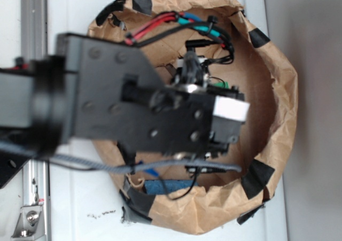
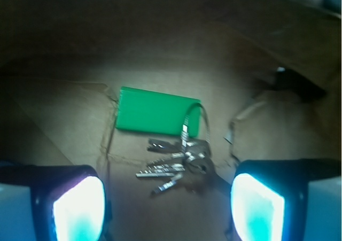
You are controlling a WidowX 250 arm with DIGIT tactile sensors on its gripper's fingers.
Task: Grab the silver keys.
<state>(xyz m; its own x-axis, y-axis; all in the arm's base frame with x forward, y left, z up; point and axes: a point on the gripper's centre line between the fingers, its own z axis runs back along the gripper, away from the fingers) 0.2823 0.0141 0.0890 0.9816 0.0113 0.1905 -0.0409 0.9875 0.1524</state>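
Observation:
The silver keys [image 2: 173,165] lie fanned out on the brown cardboard floor, their thin wire ring arching up over the edge of a green rectangular block [image 2: 158,111] just behind them. My gripper [image 2: 168,209] hangs above, open, its two glowing fingertips [image 2: 79,206] wide apart with the keys a little ahead of the gap and nothing between them. In the exterior view the black arm and gripper [image 1: 206,110] reach down into the paper-walled bin and hide the keys; only a sliver of the green block [image 1: 227,85] shows.
A crumpled brown paper wall [image 1: 278,75] patched with black tape rings the bin. A blue object [image 1: 168,187] lies at the bin's near side. Cables [image 1: 176,22] loop over the arm. A dark tape patch [image 2: 294,83] sits on the wall in the wrist view.

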